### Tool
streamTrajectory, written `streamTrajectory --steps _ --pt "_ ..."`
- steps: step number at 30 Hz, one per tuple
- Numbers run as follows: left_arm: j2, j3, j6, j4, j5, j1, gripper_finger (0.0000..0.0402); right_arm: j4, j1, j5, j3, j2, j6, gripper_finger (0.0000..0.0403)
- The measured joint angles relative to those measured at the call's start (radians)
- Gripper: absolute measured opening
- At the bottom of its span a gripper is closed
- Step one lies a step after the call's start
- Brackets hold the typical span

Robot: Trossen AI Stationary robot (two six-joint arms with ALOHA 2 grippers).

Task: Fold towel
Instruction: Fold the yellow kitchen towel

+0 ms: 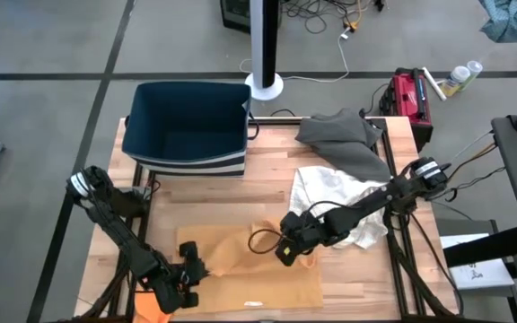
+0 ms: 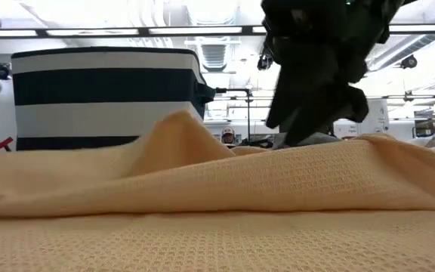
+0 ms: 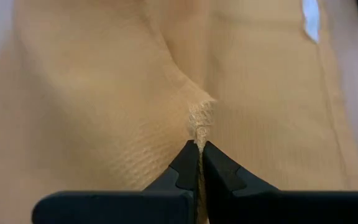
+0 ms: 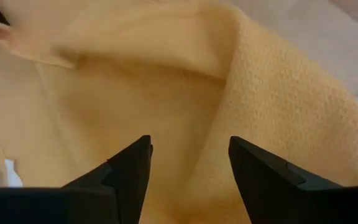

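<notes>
A tan waffle-weave towel (image 1: 249,265) lies rumpled on the near middle of the wooden table, with raised folds showing in the low view (image 2: 180,151). My left gripper (image 1: 191,269) is at the towel's left end, shut on a small ridge of cloth (image 3: 199,134). My right gripper (image 1: 290,251) is open at the towel's right part, its fingers (image 4: 132,168) spread over a hollow in the cloth (image 4: 185,124). I cannot tell whether they touch it. In the low view the right gripper (image 2: 316,91) comes down behind the towel's ridge. My left gripper pinches a small raised ridge of the towel (image 3: 199,124) between its two shut fingertips, near the towel's left end. How many layers it has cannot be told. The rest of the towel lies slack on the table.
A navy bin with a striped side (image 1: 187,126) stands at the far left. A grey cloth (image 1: 344,139) and a white cloth (image 1: 335,202) lie at the far right, close to my right arm. An orange item (image 1: 151,305) lies at the near left edge.
</notes>
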Motion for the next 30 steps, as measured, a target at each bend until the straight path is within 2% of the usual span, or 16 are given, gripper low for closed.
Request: streamTrajectory --steps 6,10,20,23,27,30 --pt "0.014 -0.001 -0.060 -0.007 0.185 -0.009 0.0000 -0.308 -0.002 0.128 0.024 -0.001 0.092 0.0208" --pt "0.011 -0.001 -0.064 -0.005 0.226 -0.012 0.0000 -0.336 -0.007 0.105 0.008 -0.001 0.071 0.0204" --pt "0.017 -0.001 -0.068 -0.003 0.226 -0.012 0.0000 -0.269 -0.085 -0.008 -0.025 0.000 0.035 0.0198" --pt "0.017 -0.001 -0.063 -0.003 0.218 -0.012 0.0000 -0.192 -0.126 -0.040 -0.040 0.000 -0.006 0.0189" --pt "0.022 -0.001 -0.063 -0.003 0.214 -0.012 0.0000 -0.050 -0.149 -0.049 -0.044 0.000 -0.090 0.0160" --pt "0.022 -0.001 -0.064 -0.003 0.211 -0.012 0.0000 0.069 -0.148 -0.115 -0.044 0.000 -0.159 0.0120"
